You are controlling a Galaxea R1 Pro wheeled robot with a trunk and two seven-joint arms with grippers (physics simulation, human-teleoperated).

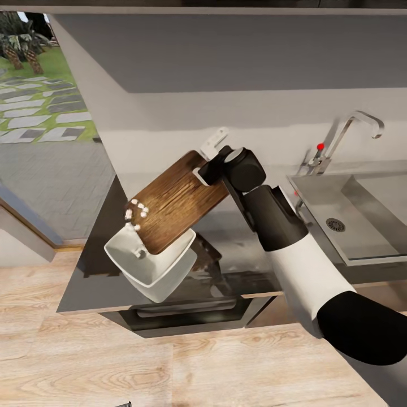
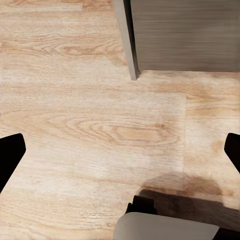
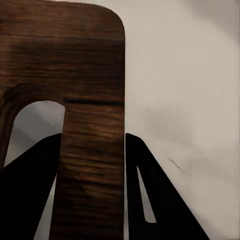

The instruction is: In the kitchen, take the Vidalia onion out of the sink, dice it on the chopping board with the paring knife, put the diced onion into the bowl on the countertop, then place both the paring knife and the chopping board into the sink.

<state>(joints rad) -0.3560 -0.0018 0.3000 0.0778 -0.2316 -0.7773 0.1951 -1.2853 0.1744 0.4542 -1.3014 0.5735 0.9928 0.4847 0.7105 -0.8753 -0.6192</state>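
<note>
My right gripper (image 1: 204, 169) is shut on the handle end of the brown chopping board (image 1: 175, 200), holding it tilted above the countertop (image 1: 96, 282). In the right wrist view the black fingers (image 3: 30, 195) clamp the chopping board (image 3: 92, 125) beside its handle slot. Small white diced onion pieces (image 1: 135, 212) cluster at the board's low end, right over the white bowl (image 1: 150, 271), and one piece lies inside it. The steel sink (image 1: 362, 226) is to the right, with its basin bare. My left gripper (image 2: 122, 150) hangs open over the floor. The paring knife is out of view.
A chrome faucet (image 1: 350, 130) with a red dot rises behind the sink. A dark oven front (image 1: 186, 311) sits below the counter. Pale wooden floor (image 1: 113, 367) lies in front. A grey cabinet corner (image 2: 185, 35) stands near the left gripper.
</note>
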